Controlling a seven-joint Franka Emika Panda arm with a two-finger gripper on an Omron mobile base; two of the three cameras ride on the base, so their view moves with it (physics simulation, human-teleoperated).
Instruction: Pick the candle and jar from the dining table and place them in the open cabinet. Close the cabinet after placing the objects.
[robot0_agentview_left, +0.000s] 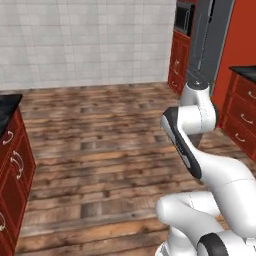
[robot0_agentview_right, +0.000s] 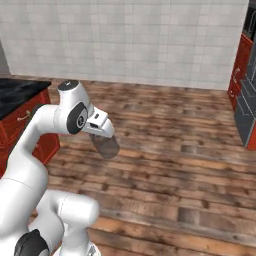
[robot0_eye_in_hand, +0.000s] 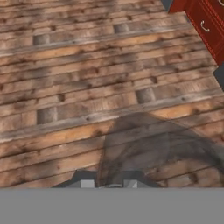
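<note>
The tool sits left of centre in the right base view, at the end of the white arm, and it is closed narrow on the jar, a dark see-through cylinder that hangs just below the hand over the wooden floor. In the hand view the jar is a smoky, see-through shape across the lower centre and right, with the floor planks visible through it; the tool's tips are at the bottom edge, too small to make out. In the left base view the arm rises from the lower right and hides the hand. At the left edge of the right base view a black bench stands over red drawers. In the left base view a black slab over red drawers with silver handles is at the left edge, red cupboards stand in the upper right, and a grey tiled wall fills the top.
</note>
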